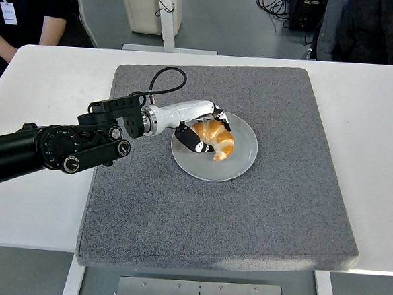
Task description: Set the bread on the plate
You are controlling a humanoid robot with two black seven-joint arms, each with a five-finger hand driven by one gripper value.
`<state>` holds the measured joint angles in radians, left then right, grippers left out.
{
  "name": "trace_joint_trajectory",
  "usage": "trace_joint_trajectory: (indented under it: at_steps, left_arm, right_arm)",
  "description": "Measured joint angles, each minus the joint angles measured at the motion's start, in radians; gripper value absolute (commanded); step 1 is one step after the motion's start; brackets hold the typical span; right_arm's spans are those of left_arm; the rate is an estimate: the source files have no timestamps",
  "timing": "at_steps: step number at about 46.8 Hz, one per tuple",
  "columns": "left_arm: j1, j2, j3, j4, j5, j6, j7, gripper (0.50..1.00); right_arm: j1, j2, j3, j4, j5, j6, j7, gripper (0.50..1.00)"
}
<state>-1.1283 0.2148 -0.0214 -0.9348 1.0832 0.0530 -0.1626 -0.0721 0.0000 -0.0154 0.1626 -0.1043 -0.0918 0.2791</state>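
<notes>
A golden croissant (217, 138) lies on the round grey plate (244, 157) in the middle of the grey mat (273, 213). My left hand (203, 126), white with black fingertips, reaches in from the left on a black arm (55, 148). Its fingers are curled around the croissant's left end, thumb in front and the other fingers behind, and the croissant rests near the plate's middle. My right arm is not in view.
The mat covers most of the white table (379, 133). A black cable (164, 81) loops up from my left wrist. A person (17, 13) sits at the table's far left corner, another person (373, 28) at the far right.
</notes>
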Motion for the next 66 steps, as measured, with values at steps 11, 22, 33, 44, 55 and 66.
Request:
trace_joint_trajectory:
  at_steps: [11, 22, 33, 44, 55, 66]
  left_arm:
    - [0.014, 0.000, -0.002, 0.007, -0.002, 0.001, -0.001, 0.500]
    - [0.016, -0.001, -0.004, 0.007, -0.002, 0.001, -0.002, 0.519]
    - [0.016, -0.002, -0.009, 0.007, -0.023, -0.001, -0.006, 0.699]
    - [0.015, -0.002, -0.003, 0.007, -0.067, -0.001, -0.006, 0.748]
    - [0.015, -0.002, -0.001, 0.007, -0.067, -0.001, -0.006, 0.811]
    - [0.015, -0.002, -0.003, 0.007, -0.068, -0.002, -0.006, 0.836]
  right_arm:
    - [0.000, 0.000, 0.000, 0.001, 0.000, 0.000, 0.000, 1.000]
    - [0.000, 0.000, 0.000, 0.001, 0.000, 0.000, 0.000, 1.000]
    - [0.000, 0.000, 0.000, 0.001, 0.000, 0.000, 0.000, 1.000]
    - [0.000, 0.000, 0.000, 0.001, 0.000, 0.000, 0.000, 1.000]
    - [0.000, 0.000, 0.000, 0.001, 0.000, 0.000, 0.000, 1.000]
    - [0.000, 0.000, 0.000, 0.000, 0.000, 0.000, 0.000, 1.000]
